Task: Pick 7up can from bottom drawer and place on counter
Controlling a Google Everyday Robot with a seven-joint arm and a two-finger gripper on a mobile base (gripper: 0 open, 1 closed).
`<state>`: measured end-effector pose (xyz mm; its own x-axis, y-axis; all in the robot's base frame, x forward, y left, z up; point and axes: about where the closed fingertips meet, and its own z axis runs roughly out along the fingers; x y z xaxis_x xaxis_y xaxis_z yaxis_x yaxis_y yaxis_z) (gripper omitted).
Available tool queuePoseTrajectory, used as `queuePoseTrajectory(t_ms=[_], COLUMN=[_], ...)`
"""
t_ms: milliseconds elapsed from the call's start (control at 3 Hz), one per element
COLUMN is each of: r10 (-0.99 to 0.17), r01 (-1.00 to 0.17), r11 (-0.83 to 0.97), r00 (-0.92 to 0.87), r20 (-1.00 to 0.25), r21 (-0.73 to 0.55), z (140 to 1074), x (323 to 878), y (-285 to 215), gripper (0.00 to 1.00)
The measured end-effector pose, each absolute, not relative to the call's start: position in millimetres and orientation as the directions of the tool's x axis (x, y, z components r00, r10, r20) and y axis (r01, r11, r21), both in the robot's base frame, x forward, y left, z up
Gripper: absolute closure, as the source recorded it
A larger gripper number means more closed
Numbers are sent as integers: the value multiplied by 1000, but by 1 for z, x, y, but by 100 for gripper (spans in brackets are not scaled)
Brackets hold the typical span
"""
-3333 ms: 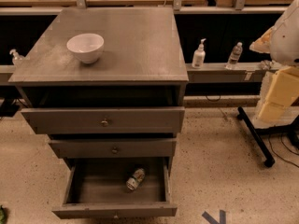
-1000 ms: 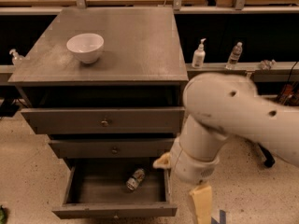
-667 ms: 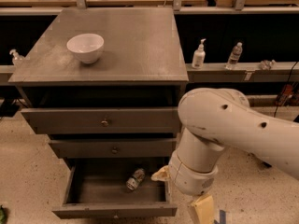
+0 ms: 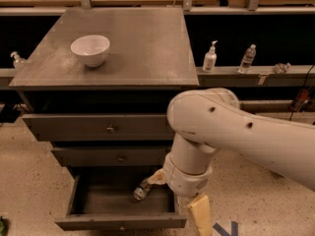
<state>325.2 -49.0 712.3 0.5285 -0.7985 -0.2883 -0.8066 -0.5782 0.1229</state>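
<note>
The 7up can point(image 4: 141, 190) lies on its side inside the open bottom drawer point(image 4: 118, 223), towards its right half. My big white arm point(image 4: 231, 127) reaches in from the right and bends down over the drawer's right side. My gripper point(image 4: 198, 214) hangs at the drawer's front right corner, to the right of the can and apart from it. The arm's wrist point(image 4: 187, 173) covers the drawer's right end and sits just beside the can. The counter point(image 4: 142, 38) is the grey top of the cabinet above.
A white bowl point(image 4: 90, 49) stands on the counter's left part. Two shallower drawers point(image 4: 110, 129) are slightly open above the bottom one. A white pump bottle point(image 4: 210, 58) and a clear water bottle point(image 4: 247, 58) stand on the ledge behind at right.
My arm has swung in from the far right, moved left in front of the cabinet, and now covers the bottom drawer's right end. The can and bowl have not moved.
</note>
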Motion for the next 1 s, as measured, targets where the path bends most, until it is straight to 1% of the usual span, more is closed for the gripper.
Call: queuePoseTrajectory(t_ms=[333,667,1000], r10=[-666,-633,-633], r01=[-677,-650,-650], r11=[-735,-758,-758], r00=[712,754,754], r20=[-222,-175,-175], r21=[37,-58,-58], z=[681,679,679], x=[350,374,374], y=[-19,-9,-9], gripper=[0,0,0])
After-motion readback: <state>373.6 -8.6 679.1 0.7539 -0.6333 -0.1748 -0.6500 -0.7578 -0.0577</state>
